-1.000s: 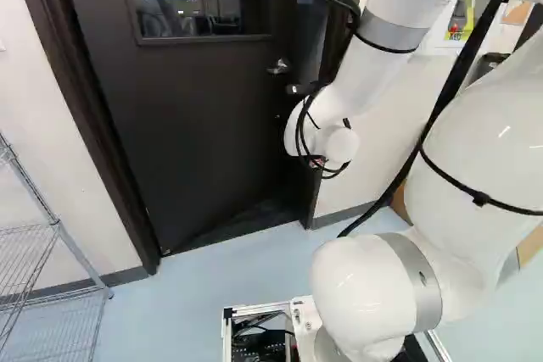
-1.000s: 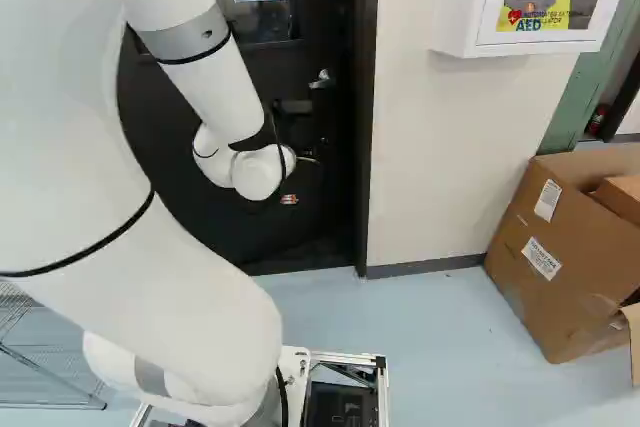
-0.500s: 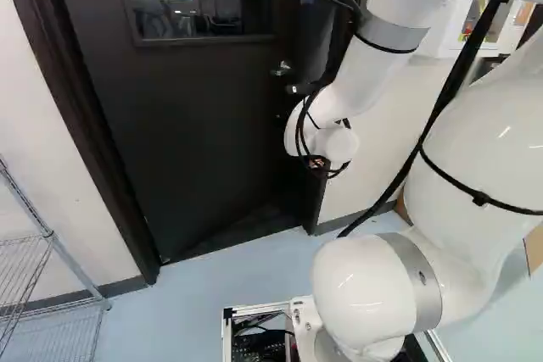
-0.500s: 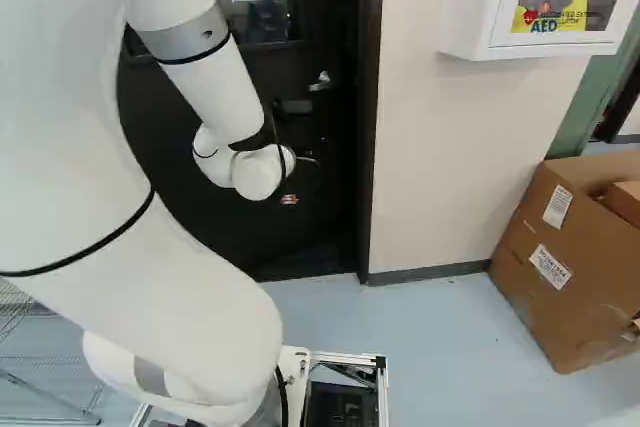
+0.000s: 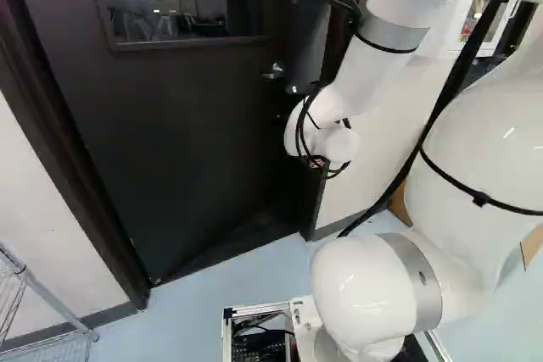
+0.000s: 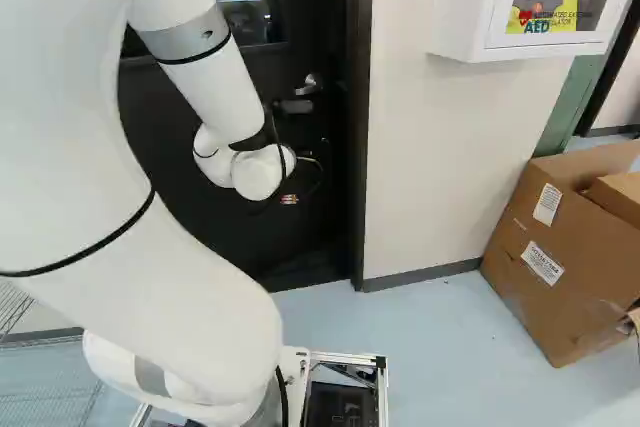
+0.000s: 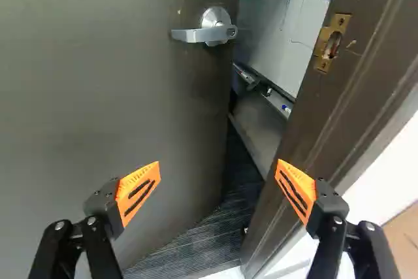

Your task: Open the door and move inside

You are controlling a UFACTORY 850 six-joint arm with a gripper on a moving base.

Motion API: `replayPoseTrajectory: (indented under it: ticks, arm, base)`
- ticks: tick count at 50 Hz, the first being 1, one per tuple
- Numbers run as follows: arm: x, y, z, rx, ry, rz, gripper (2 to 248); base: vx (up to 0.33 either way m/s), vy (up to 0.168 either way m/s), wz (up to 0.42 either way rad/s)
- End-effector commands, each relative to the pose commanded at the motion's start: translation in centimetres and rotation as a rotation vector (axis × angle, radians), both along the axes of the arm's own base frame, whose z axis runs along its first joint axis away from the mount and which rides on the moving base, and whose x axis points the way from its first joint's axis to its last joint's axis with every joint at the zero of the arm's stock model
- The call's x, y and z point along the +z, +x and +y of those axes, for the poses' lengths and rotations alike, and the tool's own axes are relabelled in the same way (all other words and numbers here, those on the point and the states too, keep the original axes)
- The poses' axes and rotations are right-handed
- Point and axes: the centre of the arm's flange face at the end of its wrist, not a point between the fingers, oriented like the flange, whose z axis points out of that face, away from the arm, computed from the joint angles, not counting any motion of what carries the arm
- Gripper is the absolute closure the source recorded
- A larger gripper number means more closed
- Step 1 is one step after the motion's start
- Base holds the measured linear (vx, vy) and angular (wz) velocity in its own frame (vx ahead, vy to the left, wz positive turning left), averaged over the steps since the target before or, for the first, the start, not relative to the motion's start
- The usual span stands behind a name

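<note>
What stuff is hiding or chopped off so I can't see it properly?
- Most of the room past the door: hidden by the door and door frame, wrist view.
- The rest of the whiteboard: cut off by the edge, wrist view.
- The big cardboard box's far side: cut off, right base view.
- Most of the wire rack: cut off, left base view.

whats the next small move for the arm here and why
Probably ease the open gripper sideways toward the door, so a later push ahead would miss the door frame. The door stands ajar, its lever handle apart from the strike plate, while one orange pad appears in front of the frame.
</note>
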Motion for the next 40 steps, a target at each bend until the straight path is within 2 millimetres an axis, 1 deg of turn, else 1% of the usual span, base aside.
replayPoseTrajectory:
  ticks: [22, 40]
  arm:
    - [0.00, 0.00, 0.00, 0.000, 0.000, 0.000, 3]
    - [0.00, 0.00, 0.00, 0.000, 0.000, 0.000, 3]
  base:
    - [0.120, 0.089, -0.023]
    - [0.112, 0.115, -0.024]
